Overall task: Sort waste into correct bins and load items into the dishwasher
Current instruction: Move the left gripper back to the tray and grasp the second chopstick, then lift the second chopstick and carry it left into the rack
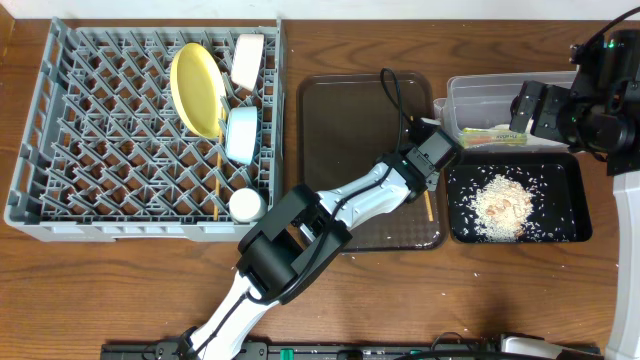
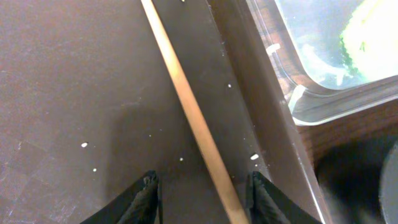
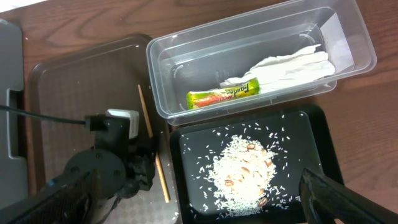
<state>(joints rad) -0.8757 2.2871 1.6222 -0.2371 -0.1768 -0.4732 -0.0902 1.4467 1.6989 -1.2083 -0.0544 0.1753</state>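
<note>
Chopstick between the fingers of the left end effector

The wooden chopstick (image 2: 193,118) lies along the brown tray's (image 2: 62,93) right edge, its long axis running up the frame. The left end effector (image 2: 205,198) straddles it, released and nearer; the right end effector (image 3: 193,208) is wide open.

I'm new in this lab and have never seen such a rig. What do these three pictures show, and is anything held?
Two robot arms at a table. One picture looks down from above; the other two come from wrist cameras. The grey dish rack holds a yellow plate, white bowl, blue bowl and cup. The clear tub holds a wrapper and napkin; the black tray, rice. The left gripper straddles a chopstick on the brown tray, open, not gripping. The right gripper is open, empty.
</note>
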